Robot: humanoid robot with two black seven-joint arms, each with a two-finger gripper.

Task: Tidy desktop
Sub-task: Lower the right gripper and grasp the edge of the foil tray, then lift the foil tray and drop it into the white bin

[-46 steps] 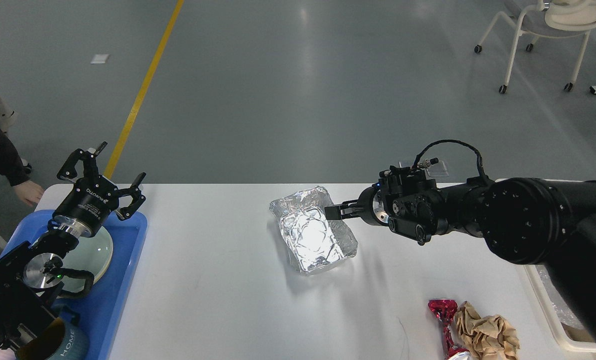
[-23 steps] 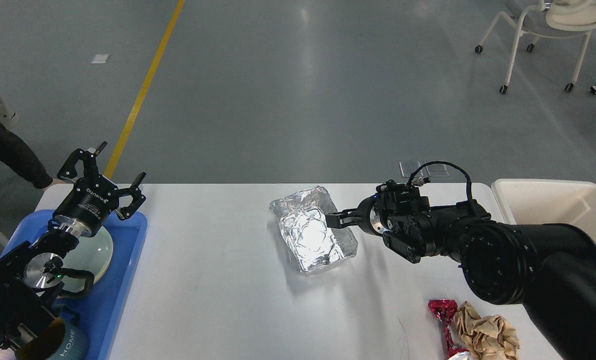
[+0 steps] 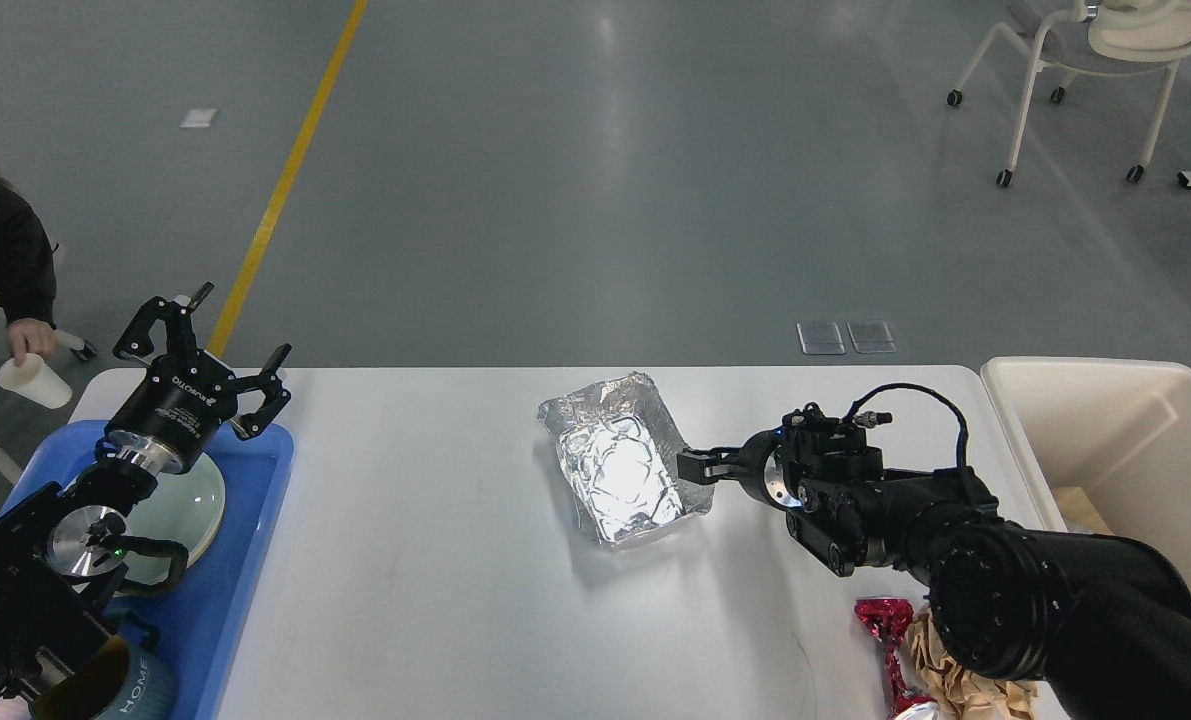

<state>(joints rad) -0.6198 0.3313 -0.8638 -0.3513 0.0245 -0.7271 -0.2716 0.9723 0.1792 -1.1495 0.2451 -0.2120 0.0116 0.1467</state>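
Observation:
The desktop (image 3: 435,600) is a wide white table. A crumpled silver foil tray (image 3: 620,462) lies near its middle. My right gripper (image 3: 695,467) comes in low from the right, its fingertips against the foil tray's right rim; they merge into one dark block, so I cannot tell whether they grip the rim. My left gripper (image 3: 215,350) hangs open over the far end of a blue tray (image 3: 255,560) at the left edge, holding nothing.
The blue tray holds a pale green plate (image 3: 190,500) and a teal mug (image 3: 130,690). A cream bin (image 3: 1105,400) stands at the right. A red foil wrapper (image 3: 883,625) and crumpled brown paper (image 3: 965,690) lie front right. A person's hand holds a white cup (image 3: 33,380) beyond the left corner.
My right arm has dropped and drawn back, sliding its gripper from the foil tray's far right side down to its near right rim and uncovering the bin. The person's hand now holds a cup.

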